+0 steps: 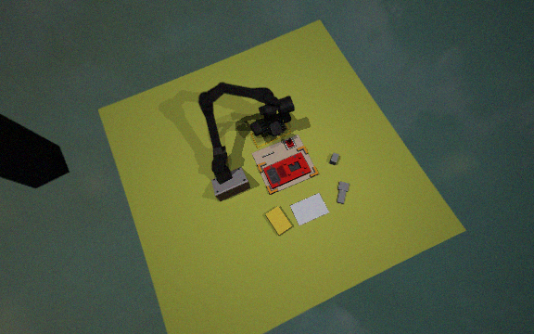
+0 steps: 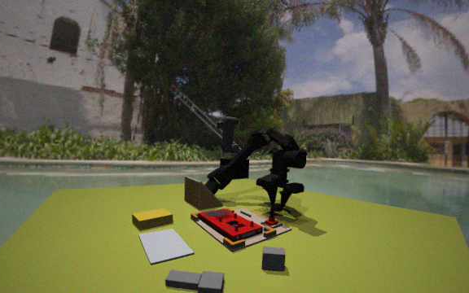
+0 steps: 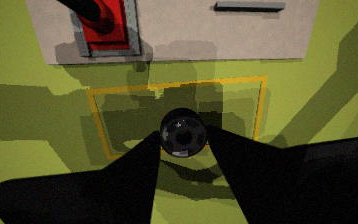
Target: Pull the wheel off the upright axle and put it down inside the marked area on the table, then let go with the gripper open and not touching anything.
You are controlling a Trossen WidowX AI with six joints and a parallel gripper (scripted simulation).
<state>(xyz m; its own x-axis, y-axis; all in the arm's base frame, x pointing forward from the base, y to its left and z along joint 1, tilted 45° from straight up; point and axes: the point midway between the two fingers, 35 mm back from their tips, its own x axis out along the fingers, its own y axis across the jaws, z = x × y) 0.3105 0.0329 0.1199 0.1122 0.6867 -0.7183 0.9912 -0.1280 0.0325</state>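
My gripper (image 3: pixel 183 132) is shut on the black wheel (image 3: pixel 183 140), seen face-on between the fingertips in the wrist view. The wheel is off the axle (image 3: pixel 87 9) (image 2: pixel 272 212), which stands upright on a small red base (image 2: pixel 272 222) (image 3: pixel 120 41). The marked area, a yellow outline (image 3: pixel 230 80) on the table beside the beige board, lies below the wheel. In the wrist view the wheel overlaps the area's near border line; its exact height is hard to tell. In the top view the arm hides the fingertips and wheel.
The beige board (image 1: pixel 276 150) (image 3: pixel 180 30) carries a red block (image 1: pixel 290 177) (image 2: pixel 247 230) between orange corners, and a thin grey bar (image 3: pixel 250 6). A yellow block (image 1: pixel 279 221) (image 2: pixel 153 220), a white sheet (image 1: pixel 310 209) (image 2: pixel 165 246) and grey blocks (image 1: pixel 335 159) (image 2: pixel 273 259) lie farther away.
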